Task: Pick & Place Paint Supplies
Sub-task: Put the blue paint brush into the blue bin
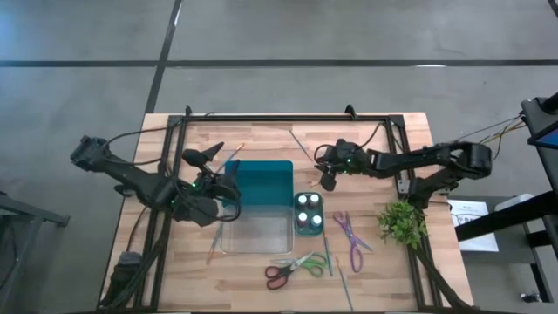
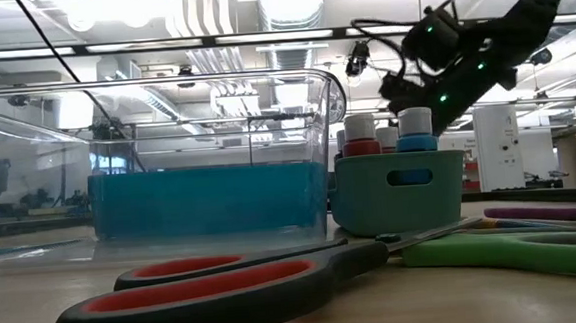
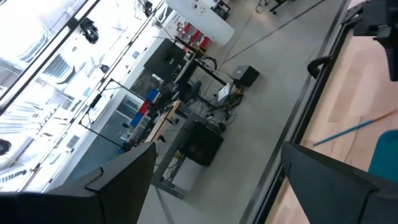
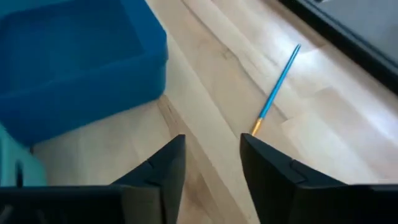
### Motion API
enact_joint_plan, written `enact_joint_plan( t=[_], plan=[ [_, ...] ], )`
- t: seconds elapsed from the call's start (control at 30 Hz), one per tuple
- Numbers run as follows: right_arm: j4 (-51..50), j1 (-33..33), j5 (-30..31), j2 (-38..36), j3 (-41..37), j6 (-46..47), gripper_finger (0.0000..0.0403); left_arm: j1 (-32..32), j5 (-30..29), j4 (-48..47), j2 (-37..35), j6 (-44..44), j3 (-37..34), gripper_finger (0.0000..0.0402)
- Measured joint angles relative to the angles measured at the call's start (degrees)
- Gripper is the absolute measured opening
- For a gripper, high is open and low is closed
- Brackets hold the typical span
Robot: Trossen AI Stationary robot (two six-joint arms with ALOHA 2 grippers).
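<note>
Several white-capped paint bottles [image 1: 309, 211] [image 2: 387, 128] stand upright in a small teal cup [image 1: 297, 228] [image 2: 400, 190]. Red-green scissors [image 1: 292, 269] [image 2: 225, 286] and purple scissors [image 1: 350, 237] [image 2: 542, 211] lie flat on the table near its near edge. Thin brushes lie scattered: one blue [image 1: 302, 144] [image 4: 277, 90], one by the left gripper [image 1: 232, 157] [image 3: 348, 129]. My right gripper [image 1: 328, 181] [image 4: 212, 140] [image 2: 401, 92] hovers partly open above the table, just beyond the cup's far side. My left gripper [image 1: 228, 185] [image 3: 217, 149] is open above the teal bin's left edge.
A clear container [image 1: 257, 231] [image 2: 208, 156] and a teal bin [image 1: 261, 183] [image 4: 74, 62] sit mid-table between the arms. A green plant sprig [image 1: 401, 222] lies at the right. More brushes [image 1: 343, 279] lie near the scissors. A black frame [image 1: 288, 118] borders the table's far edge.
</note>
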Motion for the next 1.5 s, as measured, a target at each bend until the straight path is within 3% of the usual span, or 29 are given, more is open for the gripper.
enact_joint_plan(
  t=[0.23, 0.53, 0.83, 1.5],
  plan=[
    [8.51, -0.04, -0.77, 9.25, 0.03, 2.86, 0.0089, 0.04, -0.89, -9.2, -0.84, -8.34, -0.02, 0.0353],
    [14.22, -1.2, 1.11, 16.77, 0.25, 5.86, 0.0083, -0.07, -1.01, -9.26, -1.28, -9.26, -0.02, 0.0353],
    [14.87, -4.01, 2.67, 16.71, 0.63, 4.82, 0.0083, -0.07, 0.03, -9.41, -1.35, -9.6, -0.02, 0.0353],
    [14.19, -5.71, -0.56, 17.46, 1.02, 5.58, 0.0083, 0.0, 1.34, -10.63, -1.35, -10.21, -0.02, 0.0354]
  ],
)
